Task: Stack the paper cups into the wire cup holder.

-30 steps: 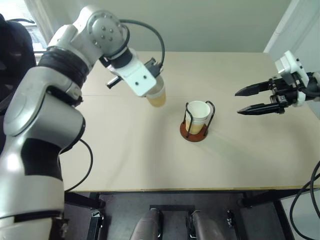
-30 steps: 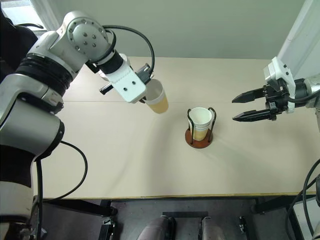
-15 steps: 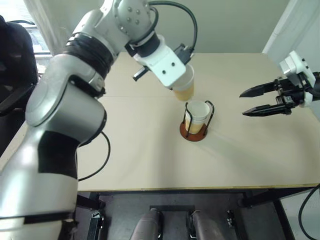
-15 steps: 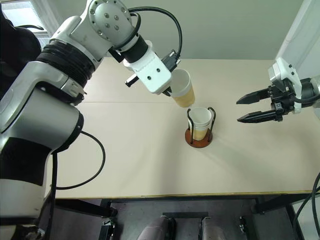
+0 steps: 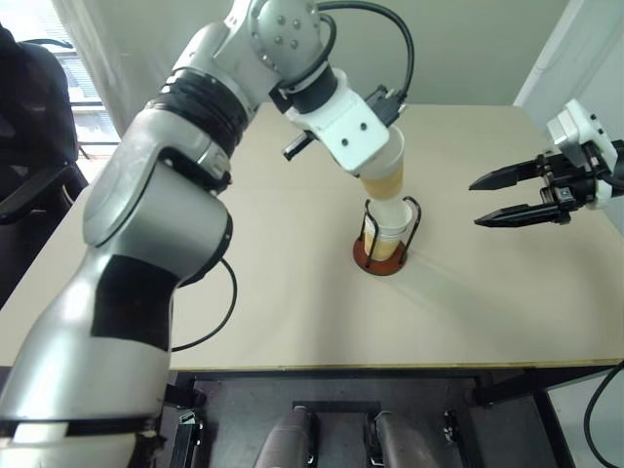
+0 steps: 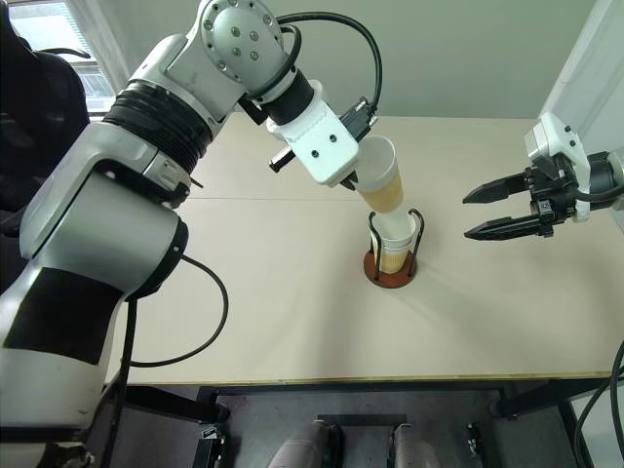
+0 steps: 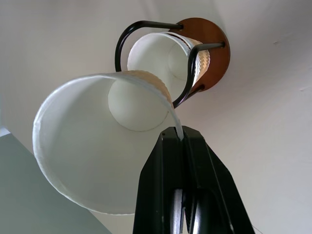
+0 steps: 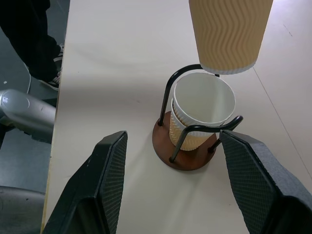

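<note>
Since a second ago the left gripper (image 7: pixel 183 141) has carried its paper cup (image 6: pixel 380 175) across from the open counter (image 5: pixel 244 292) to right above the wire cup holder (image 8: pixel 187 156), which already has a cup (image 8: pixel 202 114) sitting inside its black loops. No writing or logos readable on either cup, just ribbed tan sides and white rims. Left arm reaches in, pointing down, fingers pinched tight on the cup's rim, cup tilted. Right gripper (image 5: pixel 487 200) hangs off to the holder's right, jaws wide apart and holding nothing, aimed back toward the holder.
</note>
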Robot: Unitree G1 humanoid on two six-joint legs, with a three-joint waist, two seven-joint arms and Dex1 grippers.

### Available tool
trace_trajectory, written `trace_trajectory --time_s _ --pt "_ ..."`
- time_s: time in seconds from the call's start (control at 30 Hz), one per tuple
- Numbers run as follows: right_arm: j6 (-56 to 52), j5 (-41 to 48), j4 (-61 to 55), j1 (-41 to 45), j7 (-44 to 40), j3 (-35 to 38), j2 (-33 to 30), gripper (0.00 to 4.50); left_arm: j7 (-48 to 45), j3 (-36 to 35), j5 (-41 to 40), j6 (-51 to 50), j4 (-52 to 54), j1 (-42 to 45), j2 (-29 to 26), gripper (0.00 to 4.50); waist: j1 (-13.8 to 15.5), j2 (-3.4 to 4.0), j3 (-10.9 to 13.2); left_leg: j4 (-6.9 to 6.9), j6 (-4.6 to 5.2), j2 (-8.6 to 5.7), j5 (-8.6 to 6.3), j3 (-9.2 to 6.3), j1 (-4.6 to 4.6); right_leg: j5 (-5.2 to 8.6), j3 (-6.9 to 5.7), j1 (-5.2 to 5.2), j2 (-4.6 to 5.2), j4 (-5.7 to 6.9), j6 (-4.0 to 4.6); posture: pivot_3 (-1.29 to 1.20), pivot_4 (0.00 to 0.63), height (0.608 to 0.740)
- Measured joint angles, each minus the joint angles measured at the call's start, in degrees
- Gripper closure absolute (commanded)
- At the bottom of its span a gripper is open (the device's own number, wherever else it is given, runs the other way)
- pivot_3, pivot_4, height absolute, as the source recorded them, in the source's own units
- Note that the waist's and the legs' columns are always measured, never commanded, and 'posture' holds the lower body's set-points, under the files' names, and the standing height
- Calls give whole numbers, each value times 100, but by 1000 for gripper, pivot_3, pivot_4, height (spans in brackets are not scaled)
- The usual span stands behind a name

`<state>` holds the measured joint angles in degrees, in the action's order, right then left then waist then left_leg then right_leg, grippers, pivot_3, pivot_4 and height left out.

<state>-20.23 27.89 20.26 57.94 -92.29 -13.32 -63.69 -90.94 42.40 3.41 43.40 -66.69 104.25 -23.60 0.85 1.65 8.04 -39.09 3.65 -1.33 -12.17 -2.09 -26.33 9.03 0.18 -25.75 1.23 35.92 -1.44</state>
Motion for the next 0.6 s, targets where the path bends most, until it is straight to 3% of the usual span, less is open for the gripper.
trace_trajectory --time_s 0.6 --pt "1 -13 1 -2 0 -5 1 1457 0 26 -49 -101 115 -310 184 4483 15 1 -1 -5 5 3 0 3 1 -5 3 3 3 1 -8 0 150 740"
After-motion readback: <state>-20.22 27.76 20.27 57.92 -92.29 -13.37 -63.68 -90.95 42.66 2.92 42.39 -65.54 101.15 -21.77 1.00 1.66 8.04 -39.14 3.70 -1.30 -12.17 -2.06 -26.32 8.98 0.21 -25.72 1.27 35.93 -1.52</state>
